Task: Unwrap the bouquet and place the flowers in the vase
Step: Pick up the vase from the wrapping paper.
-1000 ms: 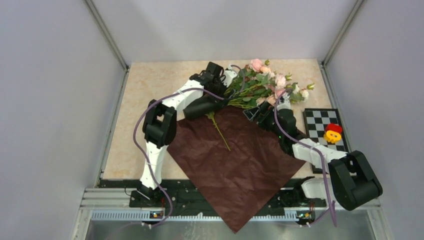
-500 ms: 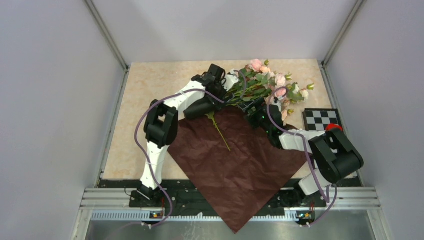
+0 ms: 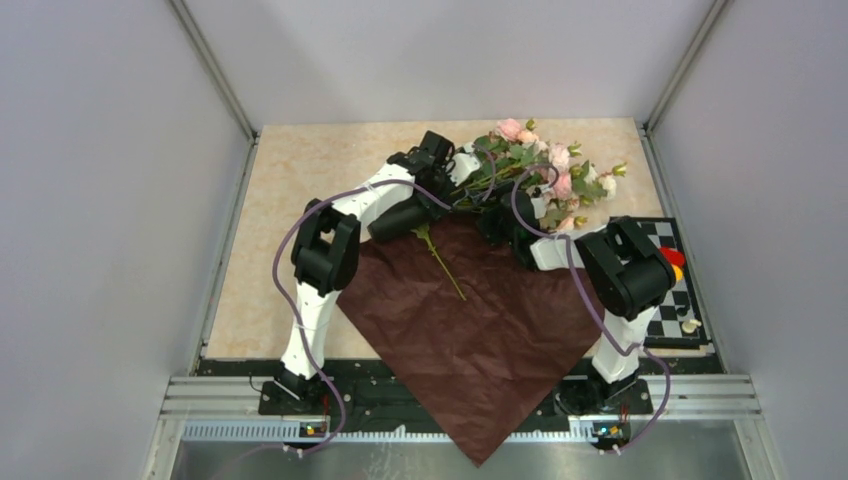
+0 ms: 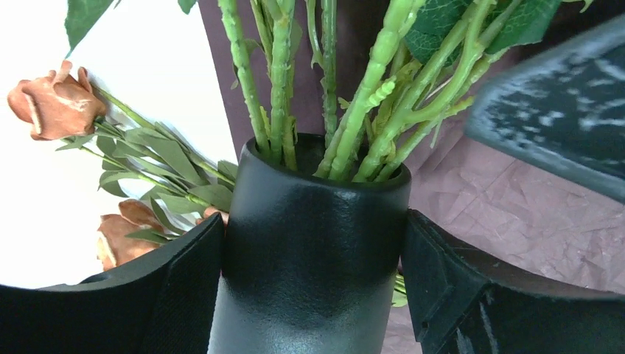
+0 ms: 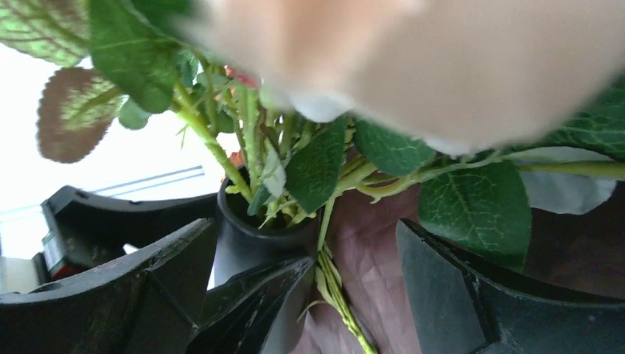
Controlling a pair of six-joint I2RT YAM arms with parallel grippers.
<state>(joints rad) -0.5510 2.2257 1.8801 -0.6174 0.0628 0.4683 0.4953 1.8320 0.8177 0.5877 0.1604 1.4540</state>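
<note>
Black vase (image 4: 309, 295): sits between the fingers of the left gripper (image 4: 313, 228), which press on both its sides; most flowers (image 3: 540, 165) have their stems in its mouth.
Right gripper (image 5: 304, 228): wide open, holding nothing.
Loose stem (image 3: 440, 262): lies on the dark red paper (image 3: 480, 340), just nearward of both grippers, long axis far-left to near-right; the free right gripper probably suits it.

Robot lab cell: grey walls (image 3: 100, 200), alu rail (image 3: 220, 392), calib checkerboard (image 3: 675, 300).
</note>
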